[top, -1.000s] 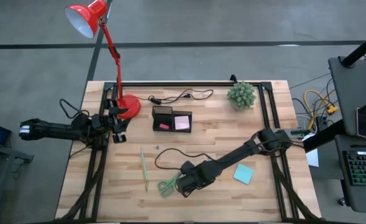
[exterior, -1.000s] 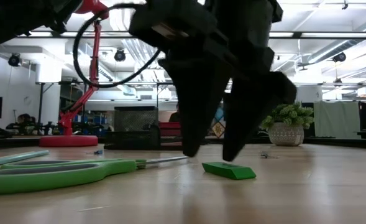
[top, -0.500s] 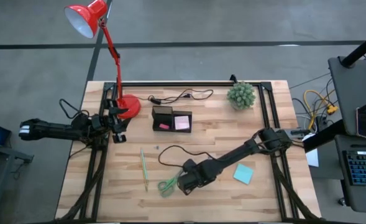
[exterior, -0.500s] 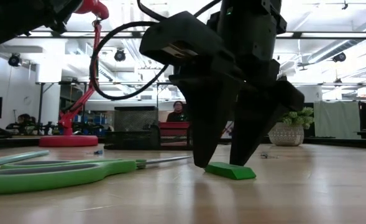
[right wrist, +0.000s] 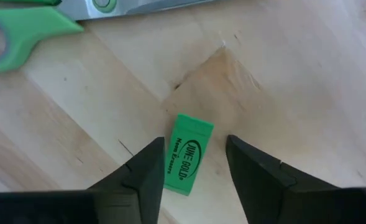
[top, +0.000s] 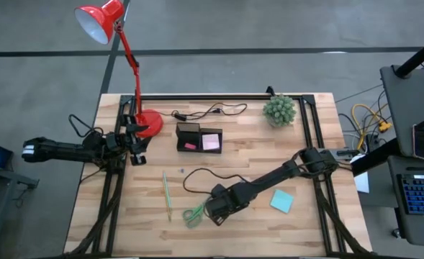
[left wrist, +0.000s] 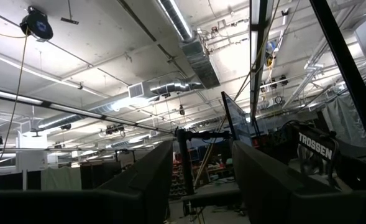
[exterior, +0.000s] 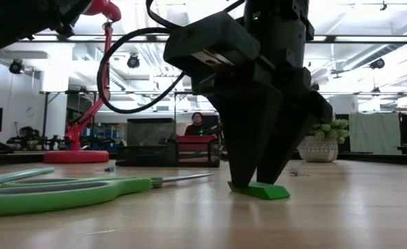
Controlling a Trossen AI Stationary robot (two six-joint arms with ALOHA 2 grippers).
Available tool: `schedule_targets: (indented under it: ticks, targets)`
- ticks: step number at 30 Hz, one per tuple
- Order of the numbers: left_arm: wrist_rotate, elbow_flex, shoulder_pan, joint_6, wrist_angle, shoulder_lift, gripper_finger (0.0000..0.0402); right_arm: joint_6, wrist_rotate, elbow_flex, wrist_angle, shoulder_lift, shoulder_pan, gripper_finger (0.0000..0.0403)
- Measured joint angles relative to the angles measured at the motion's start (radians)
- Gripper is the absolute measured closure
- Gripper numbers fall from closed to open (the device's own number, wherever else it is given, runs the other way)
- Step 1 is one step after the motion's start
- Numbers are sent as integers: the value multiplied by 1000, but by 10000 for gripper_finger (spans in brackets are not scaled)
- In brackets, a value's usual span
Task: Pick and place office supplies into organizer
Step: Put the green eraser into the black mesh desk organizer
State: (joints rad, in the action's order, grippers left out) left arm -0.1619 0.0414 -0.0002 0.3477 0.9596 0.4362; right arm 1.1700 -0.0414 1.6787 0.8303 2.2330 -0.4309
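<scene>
As our right gripper [right wrist: 194, 163] straddled the green eraser [right wrist: 186, 153] beside the scissors [exterior: 65, 190], its fingers stood spread apart.

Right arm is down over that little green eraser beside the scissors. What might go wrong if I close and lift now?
1. The green eraser is small and low between the open jaws of the right gripper, so they may scrape the table or pinch only an edge.
2. The green-handled scissors lie close by; sideways drift might nudge them.

A red desk lamp [top: 118, 43] stands at the wooden table's [top: 305, 230] back-left; a black cable [top: 210, 111] trails toward a small potted green plant [top: 279, 110].
</scene>
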Motion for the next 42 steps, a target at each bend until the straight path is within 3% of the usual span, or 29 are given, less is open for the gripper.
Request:
schedule_targets:
  ticks: [14, 27, 42]
  targets:
    - [0, 0, 0, 0, 0, 0, 246, -145, -68, 3, 3, 1, -1, 250]
    - [0, 0, 0, 0, 0, 0, 246, -97, -77, 2, -10, 1, -3, 241]
    - [0, 0, 0, 0, 0, 0, 246, -148, -73, 3, 20, 2, -3, 326]
